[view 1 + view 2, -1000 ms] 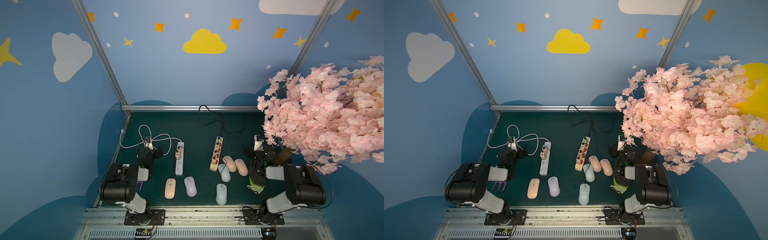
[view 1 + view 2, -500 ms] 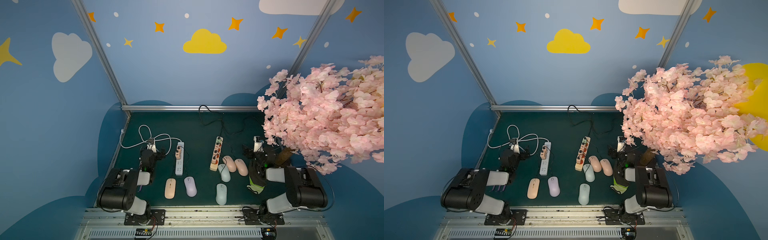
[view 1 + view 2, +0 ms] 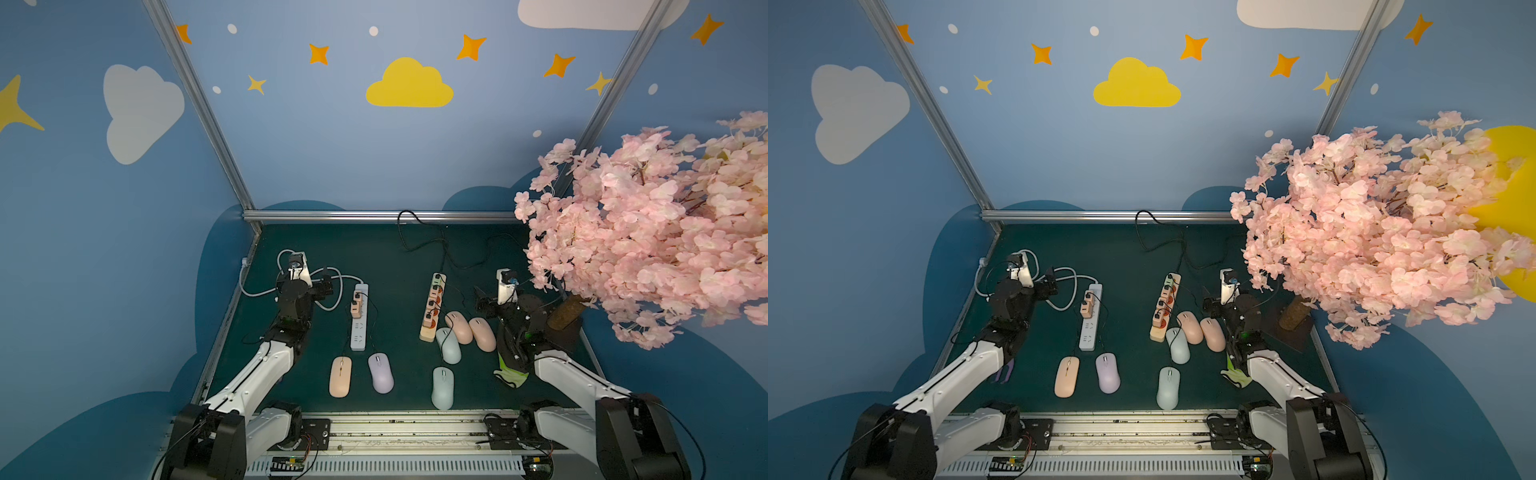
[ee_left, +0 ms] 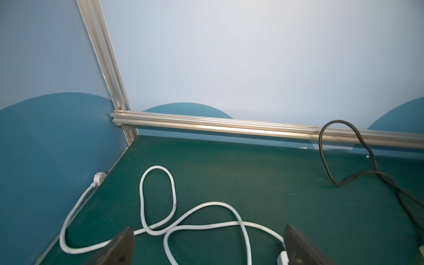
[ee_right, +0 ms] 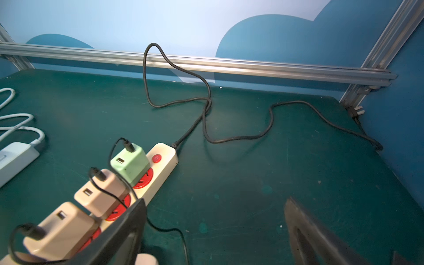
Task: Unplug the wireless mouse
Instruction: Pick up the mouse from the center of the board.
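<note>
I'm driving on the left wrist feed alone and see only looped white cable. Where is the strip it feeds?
Observer: The white strip lies to the right of the left claw.
Operator: Anything plugged in?
Observer: Two peach chargers sit at its far end.
Operator: Which mice?
Observer: They seem wired to the peach mouse and the lilac mouse just in front of the strip.

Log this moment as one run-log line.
left gripper: open, empty, near white cable | right gripper: open, empty, beside beige power strip | green charger: plugged in
</note>
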Controlling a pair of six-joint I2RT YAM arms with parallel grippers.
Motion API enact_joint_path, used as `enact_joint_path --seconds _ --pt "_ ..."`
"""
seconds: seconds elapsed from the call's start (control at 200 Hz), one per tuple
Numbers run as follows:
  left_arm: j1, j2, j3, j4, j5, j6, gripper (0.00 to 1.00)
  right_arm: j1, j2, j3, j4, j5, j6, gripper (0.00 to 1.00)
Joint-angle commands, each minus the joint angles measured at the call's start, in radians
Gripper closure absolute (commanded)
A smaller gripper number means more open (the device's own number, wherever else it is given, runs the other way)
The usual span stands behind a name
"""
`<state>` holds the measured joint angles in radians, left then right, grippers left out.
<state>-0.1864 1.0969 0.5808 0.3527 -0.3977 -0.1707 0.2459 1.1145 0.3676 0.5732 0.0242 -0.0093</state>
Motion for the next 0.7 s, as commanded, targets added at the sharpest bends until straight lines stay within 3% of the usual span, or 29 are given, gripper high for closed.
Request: enact_joint_path --seconds 0.0,0.21,0.546,0.696 --pt "-0.002 0.03 0.129 -0.355 -0.082 -0.252 0.0 0.069 -0.028 0.065 -0.119 0.078 0.055 0.07" --pt "-0.025 0.134 0.306 -0.549 0.08 -0.359 0.0 0.25 -0.021 0.135 -0.168 0.121 0.083 0.07" --pt "-0.281 0.229 0.415 -0.675 0.095 -0.388 0.0 0.517 0.038 0.221 -0.226 0.14 0.111 0.07" --pt "-0.398 0.255 0.464 -0.748 0.071 -0.363 0.0 0.558 0.066 0.297 -0.368 0.139 0.205 0.07"
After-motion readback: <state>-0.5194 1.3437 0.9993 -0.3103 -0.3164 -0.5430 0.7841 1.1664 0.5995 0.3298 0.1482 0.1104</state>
